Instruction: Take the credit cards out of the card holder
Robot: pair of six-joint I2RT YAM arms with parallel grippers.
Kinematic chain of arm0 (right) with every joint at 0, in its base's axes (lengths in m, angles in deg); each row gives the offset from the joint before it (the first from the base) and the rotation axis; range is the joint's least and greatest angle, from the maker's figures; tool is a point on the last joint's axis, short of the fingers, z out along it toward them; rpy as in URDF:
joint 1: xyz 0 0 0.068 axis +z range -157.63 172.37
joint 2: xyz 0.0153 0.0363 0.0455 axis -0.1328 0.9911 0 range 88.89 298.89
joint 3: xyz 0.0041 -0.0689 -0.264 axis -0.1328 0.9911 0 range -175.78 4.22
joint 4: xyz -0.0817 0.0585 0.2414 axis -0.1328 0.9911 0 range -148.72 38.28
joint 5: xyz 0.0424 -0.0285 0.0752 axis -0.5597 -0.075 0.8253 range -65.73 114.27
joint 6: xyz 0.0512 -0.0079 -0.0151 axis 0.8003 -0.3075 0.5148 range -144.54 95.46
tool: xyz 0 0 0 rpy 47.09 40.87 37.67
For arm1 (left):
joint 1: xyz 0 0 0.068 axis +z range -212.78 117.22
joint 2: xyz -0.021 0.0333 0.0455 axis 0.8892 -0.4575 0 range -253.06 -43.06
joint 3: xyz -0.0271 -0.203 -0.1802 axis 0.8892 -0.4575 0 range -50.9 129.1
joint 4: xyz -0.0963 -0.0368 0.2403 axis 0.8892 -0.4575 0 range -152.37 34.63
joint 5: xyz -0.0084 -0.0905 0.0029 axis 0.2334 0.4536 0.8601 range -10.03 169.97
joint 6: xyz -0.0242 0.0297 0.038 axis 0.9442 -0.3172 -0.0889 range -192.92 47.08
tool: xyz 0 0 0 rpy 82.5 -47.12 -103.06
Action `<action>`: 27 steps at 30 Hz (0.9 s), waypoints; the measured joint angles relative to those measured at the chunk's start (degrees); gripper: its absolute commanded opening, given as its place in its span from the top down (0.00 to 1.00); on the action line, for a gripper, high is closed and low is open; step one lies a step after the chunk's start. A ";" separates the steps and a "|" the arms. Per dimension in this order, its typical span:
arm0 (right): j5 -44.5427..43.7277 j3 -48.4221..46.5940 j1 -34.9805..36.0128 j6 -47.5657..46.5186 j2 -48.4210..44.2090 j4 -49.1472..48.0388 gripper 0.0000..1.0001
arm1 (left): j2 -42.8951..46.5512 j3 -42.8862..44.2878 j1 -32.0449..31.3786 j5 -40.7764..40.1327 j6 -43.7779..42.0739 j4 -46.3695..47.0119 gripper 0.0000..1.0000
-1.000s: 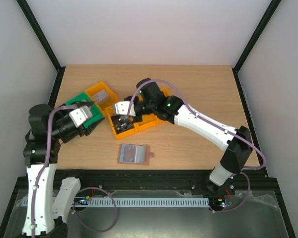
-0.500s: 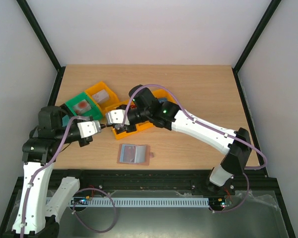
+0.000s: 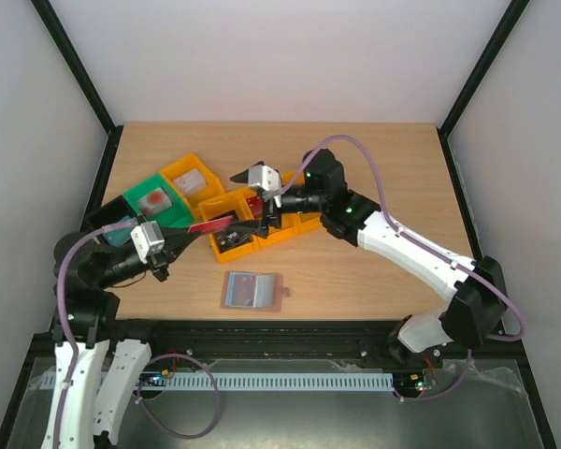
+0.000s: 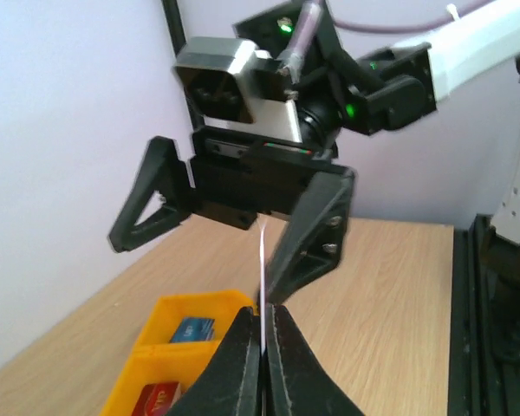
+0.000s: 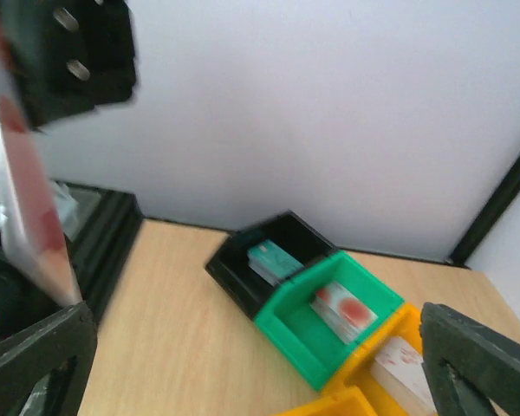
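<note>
walls (image 3: 280,56) plain white | table (image 3: 393,159) light wood | frame posts (image 3: 79,65) black | light even, soft

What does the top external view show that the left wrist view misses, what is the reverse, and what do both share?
Only top external: the card holder lying open, and the green bin. Only left wrist: the card edge-on, a thin line pinched between shut fingers. Both: the left gripper holding the card, the right gripper open, an orange bin.

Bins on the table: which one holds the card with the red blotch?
The green bin, the only green one, sitting between the black bin and an orange bin.
</note>
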 measured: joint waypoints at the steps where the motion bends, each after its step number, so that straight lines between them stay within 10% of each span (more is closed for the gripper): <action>1: 1.62 1.86 -1.01 2.60 -0.70 -3.34 0.01 | 0.79 -2.34 -0.04 0.33 5.90 5.68 0.98; 5: 6.25 9.09 -0.83 12.59 -4.00 -15.34 0.01 | 2.03 -9.92 -0.11 0.72 26.01 25.09 0.98; 13: 7.26 11.13 0.09 25.46 -5.79 -28.98 0.00 | 2.38 -10.93 -0.11 0.87 38.99 40.39 0.98; 27: 7.32 6.67 1.01 6.64 -7.21 -7.89 0.01 | 2.34 -10.78 -0.09 -1.46 41.22 43.52 0.98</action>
